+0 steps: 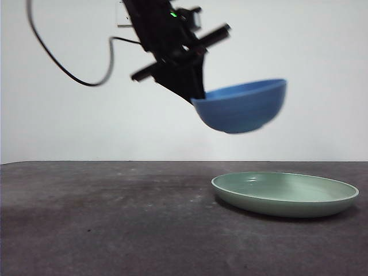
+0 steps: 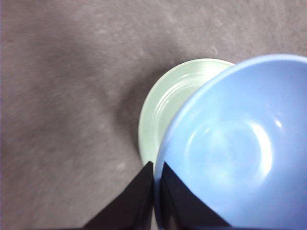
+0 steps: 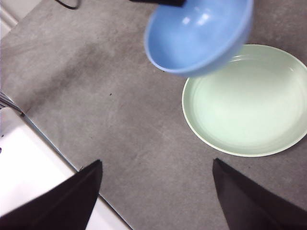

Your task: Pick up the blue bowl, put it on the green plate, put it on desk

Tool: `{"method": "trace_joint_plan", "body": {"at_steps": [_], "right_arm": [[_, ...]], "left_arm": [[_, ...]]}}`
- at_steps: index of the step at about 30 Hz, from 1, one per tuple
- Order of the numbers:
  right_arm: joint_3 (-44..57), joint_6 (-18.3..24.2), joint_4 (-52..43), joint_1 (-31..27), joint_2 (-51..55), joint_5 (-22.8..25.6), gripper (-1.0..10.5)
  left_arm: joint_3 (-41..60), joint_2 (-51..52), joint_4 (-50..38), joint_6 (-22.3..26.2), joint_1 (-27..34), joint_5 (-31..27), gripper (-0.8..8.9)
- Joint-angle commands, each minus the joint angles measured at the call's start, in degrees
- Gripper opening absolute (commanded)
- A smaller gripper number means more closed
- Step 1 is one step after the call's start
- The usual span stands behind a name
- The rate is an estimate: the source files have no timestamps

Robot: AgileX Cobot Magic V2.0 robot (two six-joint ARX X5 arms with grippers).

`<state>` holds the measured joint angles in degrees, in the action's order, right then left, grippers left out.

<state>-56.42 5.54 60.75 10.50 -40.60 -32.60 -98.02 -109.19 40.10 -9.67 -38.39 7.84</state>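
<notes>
Blue bowl hangs tilted in the air above the green plate, rim pinched by the left gripper. Right gripper sits spread wide, off to the side.

Quick count here: one blue bowl, one green plate, and that's all the dishes. Two end effectors total, the left end effector and the right end effector. One dark surface, one black cable.
</notes>
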Motion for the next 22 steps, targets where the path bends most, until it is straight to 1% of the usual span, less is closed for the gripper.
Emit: {"method": "trace_joint_plan", "body": {"at_steps": [1, 3, 6, 11, 22], "right_arm": [[-1.0, -0.7, 0.3, 0.3, 0.3, 0.6, 3.7], [-1.0, -0.8, 1.0, 0.3, 0.8, 1.5, 3.7], [-1.0, -0.8, 1.7, 0.3, 1.3, 1.6, 3.7], [-1.0, -0.8, 2.4, 0.3, 1.8, 1.6, 3.7], [-1.0, -0.8, 2.4, 0.3, 1.8, 1.6, 3.7]], "left_arm": [[-4.1, -4.4, -0.2, -0.3, -1.1, 0.3, 0.1], [-6.0, -7.3, 0.1, -0.3, -1.9, 0.3, 0.1], [-8.3, -11.0, 0.7, -0.1, -2.6, 0.3, 0.1], [-9.2, -15.0, -0.3, -0.1, -3.6, 0.3, 0.1], [-9.2, -17.8, -1.0, -0.1, -4.3, 0.0, 0.09]]}}
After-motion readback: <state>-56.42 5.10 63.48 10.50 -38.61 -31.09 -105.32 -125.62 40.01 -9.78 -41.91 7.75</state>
